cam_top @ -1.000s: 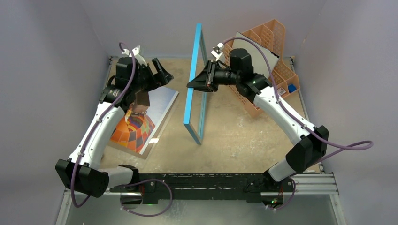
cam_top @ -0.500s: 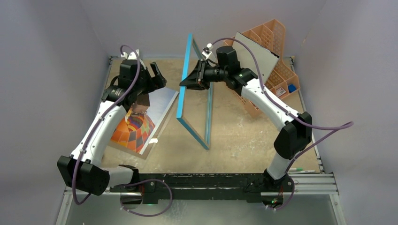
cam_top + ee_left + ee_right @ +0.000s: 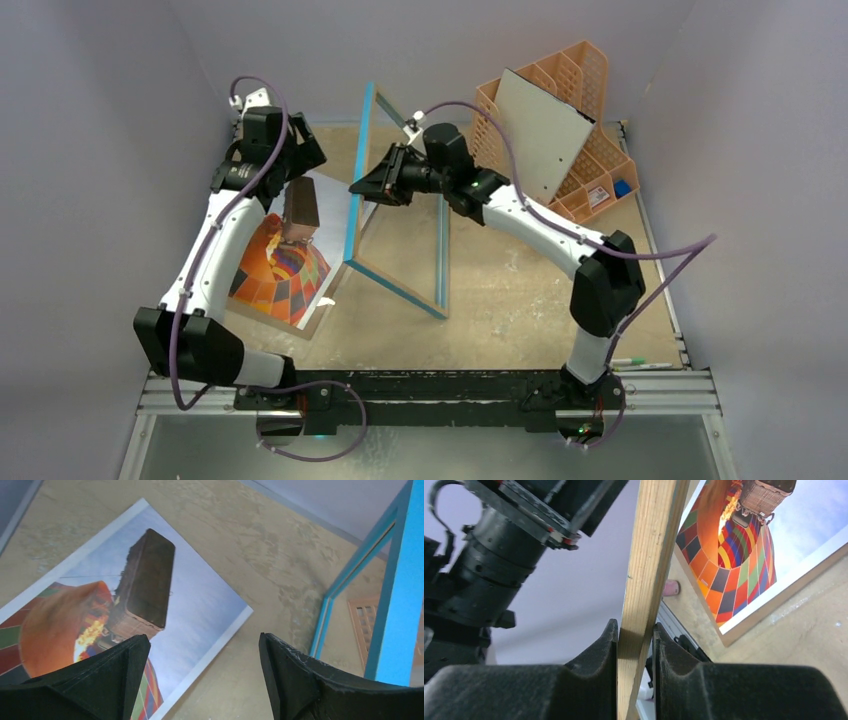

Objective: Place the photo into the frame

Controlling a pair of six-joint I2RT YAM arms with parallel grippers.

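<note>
The photo (image 3: 285, 265), a hot-air balloon print, lies flat at the table's left on a brown board. The frame (image 3: 393, 287) stands on one edge mid-table, leaning left, blue front toward the photo. My right gripper (image 3: 364, 188) is shut on its upper rail; in the right wrist view the wooden back rim (image 3: 649, 555) is pinched between my right gripper's (image 3: 636, 645) jaws, with the photo (image 3: 744, 545) beyond. My left gripper (image 3: 303, 158) hovers open over the photo's far end. In the left wrist view the photo (image 3: 125, 595) lies below my left gripper (image 3: 205, 665) and the frame (image 3: 395, 580) stands right.
An orange lattice organiser (image 3: 592, 100) stands at the back right with a grey-white board (image 3: 540, 130) leaning in it. The brown board (image 3: 316, 326) juts out under the photo's near edge. A pen (image 3: 635, 362) lies by the right rail. Grey walls close in the table (image 3: 510, 300).
My right gripper has swung left with the frame, tipping it from upright toward the photo. My left arm has drawn back toward the far left corner, still open.
</note>
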